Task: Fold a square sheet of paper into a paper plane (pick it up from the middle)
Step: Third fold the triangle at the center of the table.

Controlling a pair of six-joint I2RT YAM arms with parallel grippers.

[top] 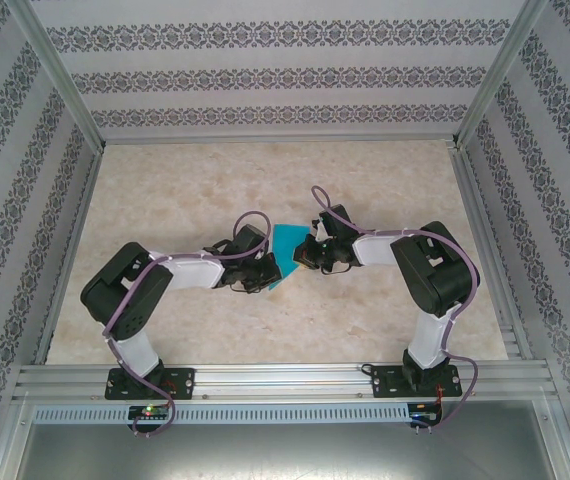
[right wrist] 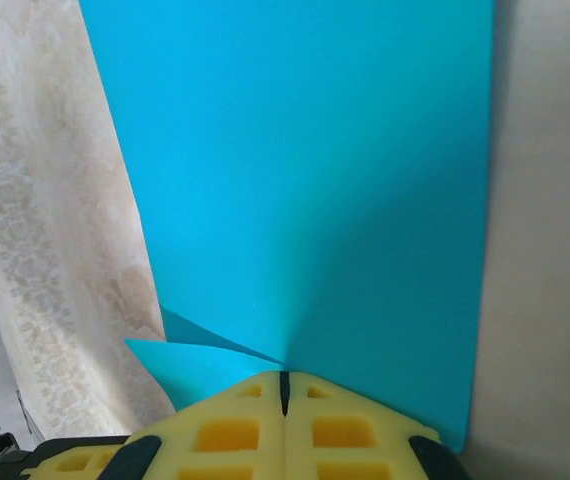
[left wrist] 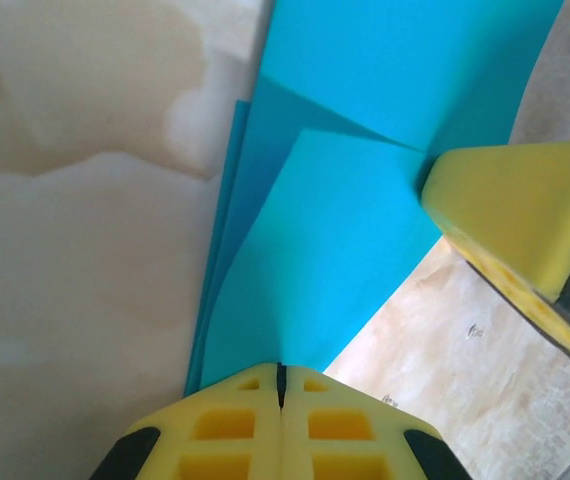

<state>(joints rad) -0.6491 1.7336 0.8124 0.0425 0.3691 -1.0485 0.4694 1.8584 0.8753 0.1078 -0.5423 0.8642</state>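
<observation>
Nearest me: both arm bases on the rail, elbows swung out, wrists turned in toward each other at mid-tabletop (top: 165, 330).

Left fingers (top: 255, 272): closed, pinching the teal paper sheet (top: 287, 255) at its left side. Left wrist view shows the yellow fingers (left wrist: 265, 395) pressed flat together with the sheet (left wrist: 315, 260) coming straight out of the seam. At least two stacked layers there, plus a folded flap lying on top.

Right fingers (top: 315, 252): also closed on the sheet, from the opposite side. In the right wrist view the fingers (right wrist: 270, 395) clamp just where a crease runs in, and a small folded corner pokes out to the left of them. The rest of the sheet (right wrist: 315, 180) fans away flat.

The relation that matters: the sheet sits between the two grips, and each arm touches it, so neither is nearer. From above, its long axis runs roughly near-to-far with a slight tilt, i.e. across the line joining the grips. The right finger's pad (left wrist: 515, 210) lands at the point where the flap's creases meet.

It's partly folded, no plane shape yet. Can't tell whether the sheet's lower edge rests on the tabletop or hangs free.

My read: any next crease has to pivot about that meeting point. If the grips pull apart, the layers slip.

Beyond: bare marbled tabletop, then the patterned back wall (top: 285, 80).
</observation>
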